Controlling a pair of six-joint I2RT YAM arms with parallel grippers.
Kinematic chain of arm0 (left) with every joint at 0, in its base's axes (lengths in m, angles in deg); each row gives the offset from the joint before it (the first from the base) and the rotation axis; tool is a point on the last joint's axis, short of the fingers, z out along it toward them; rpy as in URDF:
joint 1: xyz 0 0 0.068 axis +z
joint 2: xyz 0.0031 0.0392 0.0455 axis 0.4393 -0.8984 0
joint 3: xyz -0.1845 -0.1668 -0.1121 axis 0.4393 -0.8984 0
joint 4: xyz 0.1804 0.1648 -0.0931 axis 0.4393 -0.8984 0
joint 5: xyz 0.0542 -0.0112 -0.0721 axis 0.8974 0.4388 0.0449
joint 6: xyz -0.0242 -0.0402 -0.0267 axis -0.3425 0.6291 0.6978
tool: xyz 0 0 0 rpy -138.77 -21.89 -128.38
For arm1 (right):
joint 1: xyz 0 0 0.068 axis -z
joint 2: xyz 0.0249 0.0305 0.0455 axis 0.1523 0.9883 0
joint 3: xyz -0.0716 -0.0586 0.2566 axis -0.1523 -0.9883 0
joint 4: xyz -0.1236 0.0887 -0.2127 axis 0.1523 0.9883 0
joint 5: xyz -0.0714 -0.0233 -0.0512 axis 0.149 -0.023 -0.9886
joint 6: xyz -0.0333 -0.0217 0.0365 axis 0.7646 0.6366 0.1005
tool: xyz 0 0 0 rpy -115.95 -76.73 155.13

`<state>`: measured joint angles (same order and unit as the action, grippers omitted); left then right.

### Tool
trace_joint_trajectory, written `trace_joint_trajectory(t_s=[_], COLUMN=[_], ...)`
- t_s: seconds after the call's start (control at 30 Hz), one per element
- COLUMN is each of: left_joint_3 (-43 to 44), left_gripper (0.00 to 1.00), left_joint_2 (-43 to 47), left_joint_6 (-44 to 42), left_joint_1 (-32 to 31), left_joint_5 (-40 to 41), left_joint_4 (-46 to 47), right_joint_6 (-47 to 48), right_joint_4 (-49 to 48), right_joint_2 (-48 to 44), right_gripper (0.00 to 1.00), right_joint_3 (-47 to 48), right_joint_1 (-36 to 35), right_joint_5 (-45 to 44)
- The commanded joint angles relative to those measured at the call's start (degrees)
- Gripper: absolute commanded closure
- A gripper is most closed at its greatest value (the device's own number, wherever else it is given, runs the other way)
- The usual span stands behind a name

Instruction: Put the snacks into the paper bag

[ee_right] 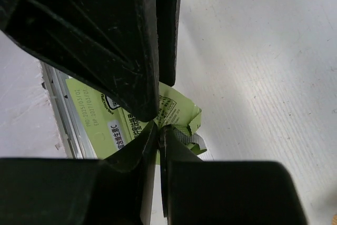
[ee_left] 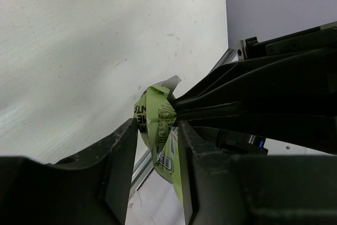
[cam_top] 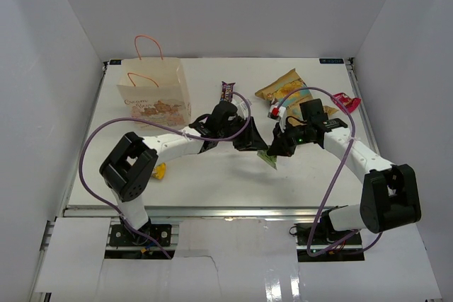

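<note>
The small green packet (cam_top: 267, 160) hangs above the table's middle. My right gripper (cam_top: 278, 148) is shut on its crimped top edge, as the right wrist view (ee_right: 159, 128) shows, with the packet (ee_right: 95, 119) hanging beyond. My left gripper (cam_top: 253, 139) is open, its fingers straddling the packet (ee_left: 152, 110) with a gap on one side (ee_left: 157, 126). The cream paper bag (cam_top: 156, 100) stands upright at the back left. The golden chip bag (cam_top: 283, 86) and the purple candy bar (cam_top: 228, 91) lie at the back. A yellow packet (cam_top: 160, 170) peeks from under my left arm.
A red packet (cam_top: 347, 101) lies at the back right, and a yellow pack (cam_top: 329, 111) shows behind my right arm. Purple cables loop from both arms. White walls close in the table on three sides.
</note>
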<state>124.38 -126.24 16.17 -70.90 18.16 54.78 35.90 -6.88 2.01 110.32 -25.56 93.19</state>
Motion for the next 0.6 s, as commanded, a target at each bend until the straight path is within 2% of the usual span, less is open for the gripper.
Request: trace_joint_trajectory(t_s=[0.0,0.3,0.4,0.43,0.53,0.57], left_joint_3=[1.71,1.53,1.54,1.45,1.97,2.32], left_gripper=[0.55,0.52,0.56,0.66,0.84,0.93], left_joint_2=[0.57,1.45,1.45,1.45,1.8,2.67], left_joint_6=[-0.33,-1.39,-1.56,-1.65,-2.35,-3.4], left_joint_1=[-0.16,-0.34,-0.6,-0.6,-0.6,-0.6], left_joint_5=[-1.74,-2.44,-2.35,-2.44,-1.39,-0.43], left_joint_4=[-1.79,-4.78,-5.57,-5.66,-7.24,-8.2], right_joint_6=[-1.32,-3.25,-3.43,-3.43,-2.91,-2.64], right_joint_4=[-2.32,-5.49,-5.84,-5.84,-4.96,-4.79], right_joint_2=[-1.9,-2.17,-2.25,-2.25,-2.34,-2.43], right_gripper=[0.92,0.91,0.89,0.88,0.81,0.79], right_joint_3=[2.96,3.31,3.4,3.49,4.01,4.27], right_joint_1=[-0.08,-0.08,-0.08,-0.08,-0.08,-0.08], right_joint_5=[0.82,-3.39,-3.75,-3.58,-2.26,-2.08])
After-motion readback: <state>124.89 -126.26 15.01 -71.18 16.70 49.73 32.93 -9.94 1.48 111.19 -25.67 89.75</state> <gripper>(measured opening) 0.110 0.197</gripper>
